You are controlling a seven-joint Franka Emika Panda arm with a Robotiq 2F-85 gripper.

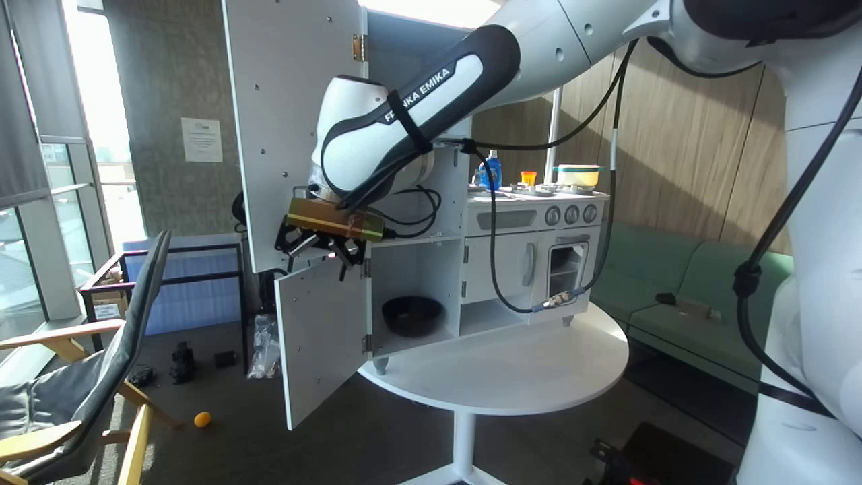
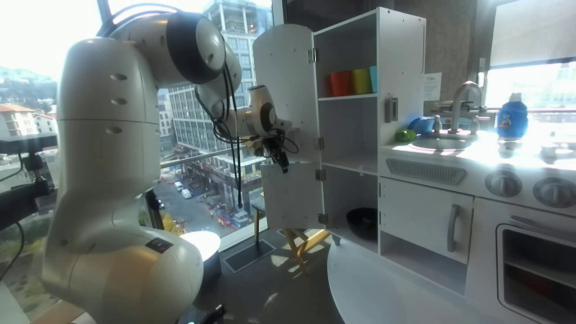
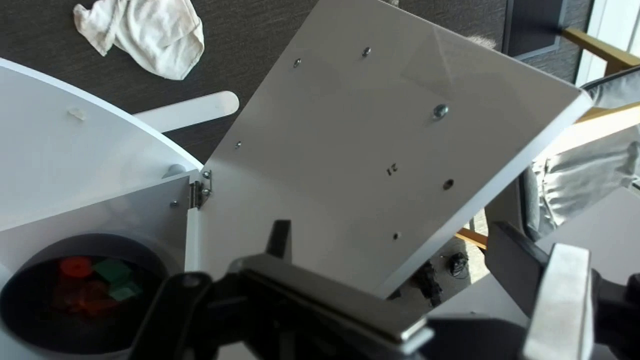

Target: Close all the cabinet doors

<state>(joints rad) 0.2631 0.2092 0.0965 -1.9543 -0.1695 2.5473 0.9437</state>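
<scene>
the step in hand, as i judge it, is the lower cabinet door [image 1: 323, 337]: it stands swung out from the tall cabinet [image 2: 402, 58], its inner face toward my wrist view. above it the upper cabinet door [image 2: 285, 90] is open too. the small cupboard door [image 2: 418, 216] and the oven door [image 2: 486, 252] look closed, so i take the other two to be what's left.

my gripper [image 1: 316, 273] is at the lower door's top edge, its fingers [image 3: 557, 295] spread well apart, with nothing gripped that i can see. in the wrist view that edge appears to run between them, one finger toward the inner side and one toward the outer; whether either touches the door i can't tell.

the next move, i think, calls for bringing the outer finger against the door and sweeping it in an arc around its hinge [image 3: 197, 195], toward the cabinet, not hauling it straight. before it comes home, the inner finger must lift out or it could be trapped against the shelf [image 1: 417, 240]; a push on the outer face would then finish it. the black bowl [image 1: 412, 323] sits on the cabinet's floor and seems unlikely to block the way. the upper door would come after, and since my arm [image 1: 539, 47] reaches in near its inner face, i'd back off carefully to get around to the outer side.
</scene>
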